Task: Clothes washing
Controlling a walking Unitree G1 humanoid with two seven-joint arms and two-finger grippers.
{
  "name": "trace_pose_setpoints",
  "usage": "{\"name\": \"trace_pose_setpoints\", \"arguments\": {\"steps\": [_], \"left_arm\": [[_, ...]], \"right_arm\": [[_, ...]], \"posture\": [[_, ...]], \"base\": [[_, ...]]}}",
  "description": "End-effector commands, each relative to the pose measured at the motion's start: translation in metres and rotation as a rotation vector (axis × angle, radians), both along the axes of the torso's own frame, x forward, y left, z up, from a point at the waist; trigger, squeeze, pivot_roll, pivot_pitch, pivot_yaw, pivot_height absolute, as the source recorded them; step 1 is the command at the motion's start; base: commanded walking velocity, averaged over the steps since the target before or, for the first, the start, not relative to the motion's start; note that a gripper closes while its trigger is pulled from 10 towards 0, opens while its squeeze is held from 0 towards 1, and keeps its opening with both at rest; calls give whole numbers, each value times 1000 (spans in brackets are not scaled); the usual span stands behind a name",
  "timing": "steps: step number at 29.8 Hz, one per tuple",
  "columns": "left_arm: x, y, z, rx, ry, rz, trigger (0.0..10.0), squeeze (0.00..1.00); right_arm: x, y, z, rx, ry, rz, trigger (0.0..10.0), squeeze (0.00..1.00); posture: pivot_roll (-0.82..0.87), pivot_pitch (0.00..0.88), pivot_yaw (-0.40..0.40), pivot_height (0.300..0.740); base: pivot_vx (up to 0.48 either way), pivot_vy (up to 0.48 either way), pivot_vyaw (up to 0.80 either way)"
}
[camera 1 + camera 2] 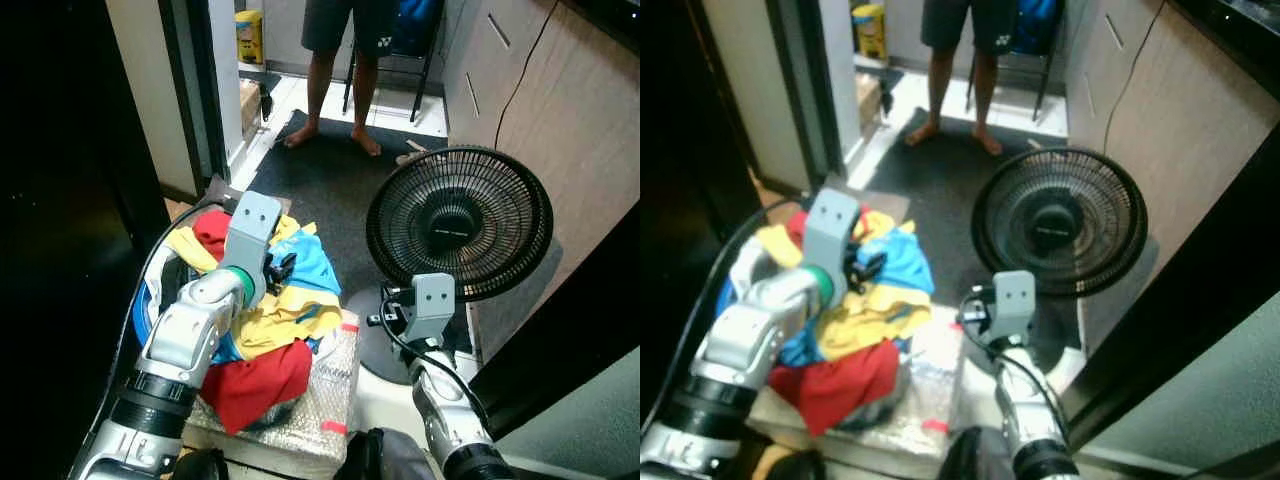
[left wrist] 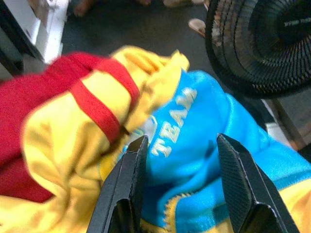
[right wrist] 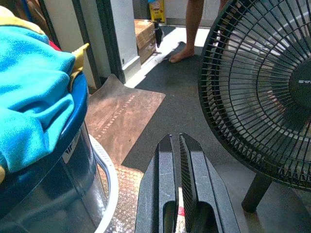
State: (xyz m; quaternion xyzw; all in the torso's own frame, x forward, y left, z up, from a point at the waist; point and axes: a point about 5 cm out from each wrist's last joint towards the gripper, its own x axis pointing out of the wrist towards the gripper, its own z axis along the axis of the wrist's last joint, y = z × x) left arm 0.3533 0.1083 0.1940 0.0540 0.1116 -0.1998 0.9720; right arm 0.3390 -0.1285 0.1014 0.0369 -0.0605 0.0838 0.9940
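Your left gripper (image 2: 180, 179) hangs with its fingers (image 2: 127, 184) spread wide, just over the clothes (image 1: 262, 310), and nothing is between them. Below the gap lies a blue shirt (image 2: 194, 145) with white "TEAM" lettering; beside it sits a yellow garment (image 2: 63, 141) with a red stripe, and a red one (image 1: 262, 385) spills over the near side of the heap. The whole heap overflows a blue bucket (image 3: 73, 141), which stands on a bubble-wrapped block (image 1: 320, 400).

Your right gripper (image 3: 177, 184) is pressed closed on nothing, the two fingers side by side with a thin slit between them. It hovers low, between the bucket and a black fan (image 1: 460, 222), touching neither. The fan stands upright on the dark mat (image 1: 330, 180), close by your right arm. A brown mat (image 3: 121, 121) lies beyond the bucket, near the door frame (image 3: 109, 39).

Farther off on the dark mat, a person's bare legs (image 1: 335, 95) stand in front of a chair (image 1: 410, 50).
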Motion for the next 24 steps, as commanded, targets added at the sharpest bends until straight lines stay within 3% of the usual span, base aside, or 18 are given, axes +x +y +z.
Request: {"name": "trace_pose_setpoints", "arguments": {"steps": [1, 3, 5, 8, 12, 13, 15, 16, 17, 18, 24], "left_arm": [[-2, 3, -17, -45, 117, 3, 10000, 0], [-13, 11, -44, -37, 219, 11, 10000, 0], [-13, 11, -44, -37, 219, 11, 10000, 0], [-27, 18, -70, -18, 299, 38, 10000, 0], [-39, 22, -85, -22, 352, 63, 10000, 0], [-43, 22, -88, -26, 363, 62, 4706, 0], [-43, 22, -88, -26, 363, 62, 4706, 0], [-47, 22, -89, -27, 367, 58, 2941, 0], [-47, 22, -89, -27, 367, 58, 2941, 0], [-50, 21, -88, -28, 354, 51, 0, 0], [-53, 17, -76, -7, 258, 22, 0, 0]], "right_arm": [[-1, -2, -5, 6, 19, -14, 10000, 0], [-2, -3, -6, 8, 19, -20, 10000, 0], [-2, -3, -6, 8, 19, -20, 10000, 0], [-4, -5, -8, 7, 20, -24, 10000, 0], [-4, -5, -8, 6, 20, -23, 10000, 0], [-4, -5, -8, 5, 20, -22, 10000, 0], [-4, -5, -8, 5, 20, -22, 10000, 0], [-4, -5, -7, 5, 20, -21, 10000, 0], [-4, -5, -7, 5, 20, -21, 10000, 0], [-3, -5, -7, 5, 19, -19, 10000, 0], [-2, -5, -6, 5, 16, -16, 10000, 0]], "posture": [[61, 73, -28, 551], [60, 72, -26, 551], [60, 72, -26, 551], [59, 75, -24, 551], [61, 75, -28, 551], [63, 74, -30, 551], [63, 74, -30, 551], [65, 73, -32, 551], [65, 73, -32, 551], [68, 71, -34, 551], [69, 67, -34, 551]], "base": [[0, 0, 0], [0, 0, 0], [0, 0, 0], [0, 0, 0], [0, 0, 0], [0, 0, 0], [0, 0, 0], [0, 0, 0], [0, 0, 0], [0, 0, 0], [0, 0, 0]]}}
